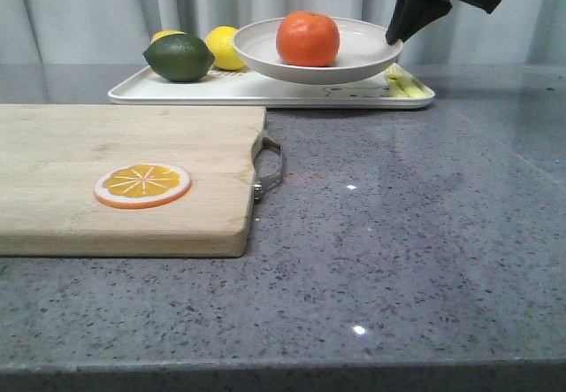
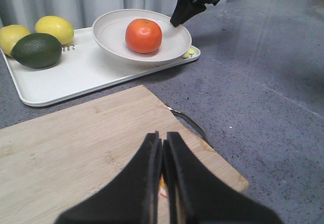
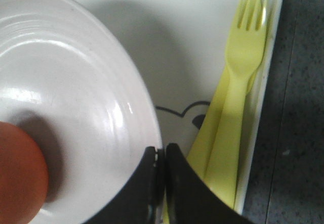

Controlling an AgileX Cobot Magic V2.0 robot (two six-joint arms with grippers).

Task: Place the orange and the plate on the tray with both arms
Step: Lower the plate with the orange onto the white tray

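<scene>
From the front I see the orange [image 1: 308,38] sitting in the plate [image 1: 371,59], which my right gripper [image 1: 394,35] pinches by its right rim over the tray [image 1: 265,96]. In the left wrist view my left gripper [image 2: 164,142] is closed on nothing over the cutting board [image 2: 76,143], well back. Right wrist view: the rim sits clamped just beside the yellow fork [image 3: 238,102], so release is straight down

Glossy glazed plate [image 1: 354,42], smooth shiny orange [image 1: 308,38], matt wooden cutting board [image 1: 124,144], speckled polished stone table [image 1: 398,233]
</scene>
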